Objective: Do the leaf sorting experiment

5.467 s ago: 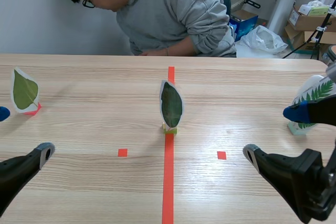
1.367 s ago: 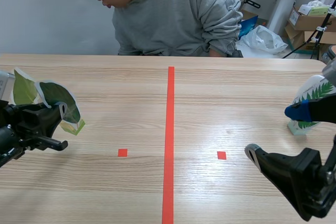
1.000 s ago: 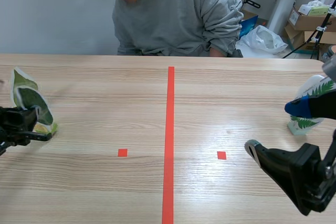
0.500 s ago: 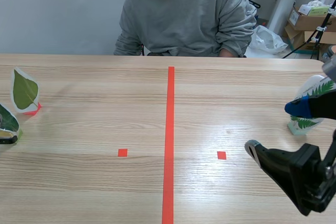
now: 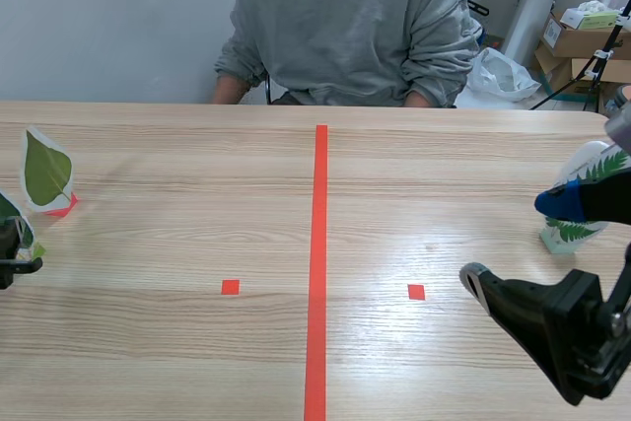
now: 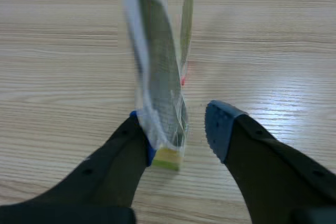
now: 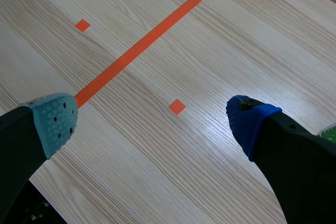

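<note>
A dark green leaf card [image 6: 157, 72] on a yellow-green base [image 6: 167, 158] stands upright on the table between the fingers of my left gripper [image 6: 179, 129]. The gripper is open: the card leans on one pad, and a gap separates it from the other pad [image 6: 218, 124]. In the scene view this gripper [image 5: 12, 255] and the card [image 5: 10, 212] sit at the table's far left edge, mostly cut off. A lighter leaf card [image 5: 46, 170] on a red base stands just behind them. My right gripper [image 5: 518, 246] [image 7: 152, 121] hangs open over bare table at the right.
A fern leaf card [image 5: 584, 189] stands at the right edge behind my right gripper. A person in a grey sweater [image 5: 355, 27] sits across the table. An orange-red tape line [image 5: 317, 263] runs down the middle, with a small square on either side.
My left arm carried the dark leaf card to the far left and set it down by the lighter leaf; its fingers have since parted. The person sat upright. The right arm kept still.
</note>
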Available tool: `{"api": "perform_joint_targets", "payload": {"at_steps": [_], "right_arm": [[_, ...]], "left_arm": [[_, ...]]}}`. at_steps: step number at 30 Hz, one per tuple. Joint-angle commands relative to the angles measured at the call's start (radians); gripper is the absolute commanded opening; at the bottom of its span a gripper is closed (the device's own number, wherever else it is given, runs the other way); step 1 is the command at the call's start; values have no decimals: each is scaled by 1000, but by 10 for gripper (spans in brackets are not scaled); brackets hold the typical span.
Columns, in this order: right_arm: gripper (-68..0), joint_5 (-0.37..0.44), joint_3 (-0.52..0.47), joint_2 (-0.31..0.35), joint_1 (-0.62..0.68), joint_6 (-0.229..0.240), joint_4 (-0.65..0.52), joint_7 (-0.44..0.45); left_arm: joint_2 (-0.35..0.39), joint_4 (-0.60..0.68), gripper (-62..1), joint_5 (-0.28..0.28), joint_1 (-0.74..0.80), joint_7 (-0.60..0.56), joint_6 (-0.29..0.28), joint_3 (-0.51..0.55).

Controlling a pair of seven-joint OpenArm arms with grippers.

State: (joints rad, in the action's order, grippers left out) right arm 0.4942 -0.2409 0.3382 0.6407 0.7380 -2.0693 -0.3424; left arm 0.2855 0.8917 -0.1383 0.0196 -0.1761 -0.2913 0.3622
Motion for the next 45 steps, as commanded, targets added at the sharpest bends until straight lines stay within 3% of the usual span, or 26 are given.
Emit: {"api": "perform_joint_targets", "payload": {"at_steps": [1, 4, 8, 10, 18, 23, 30, 34, 39, 45], "right_arm": [[-98, 7, -6, 0, -9, 8, 2, 11], [-98, 7, -6, 0, -9, 8, 2, 11], [-98, 7, -6, 0, -9, 8, 2, 11], [-98, 7, -6, 0, -9, 8, 2, 11], [-98, 7, -6, 0, -9, 8, 2, -1], [-98, 7, -6, 0, -9, 8, 2, -8], [-98, 7, -6, 0, -9, 8, 2, -11], [-98, 7, -6, 0, -9, 8, 2, -11], [-98, 8, -6, 0, -9, 8, 2, -11], [-98, 8, -6, 0, -9, 8, 2, -11]], "left_arm": [[9, 22, -316, -8, -4, -16, -2, 1], [9, 22, -248, -8, -3, -15, -2, 1], [9, 22, -64, -18, -3, -16, -2, 1], [9, 22, -16, -19, -1, -17, -2, 1], [26, 88, -10, -18, 109, -102, -8, 1], [45, 288, -10, -19, 313, -119, -30, 1], [47, 696, -10, -35, 618, -68, -148, 1], [47, 892, -10, -87, 724, -5, -199, 1], [47, 1041, -11, -159, 772, 87, -224, 1], [47, 1113, -11, -162, 780, 125, -229, 1]]}}
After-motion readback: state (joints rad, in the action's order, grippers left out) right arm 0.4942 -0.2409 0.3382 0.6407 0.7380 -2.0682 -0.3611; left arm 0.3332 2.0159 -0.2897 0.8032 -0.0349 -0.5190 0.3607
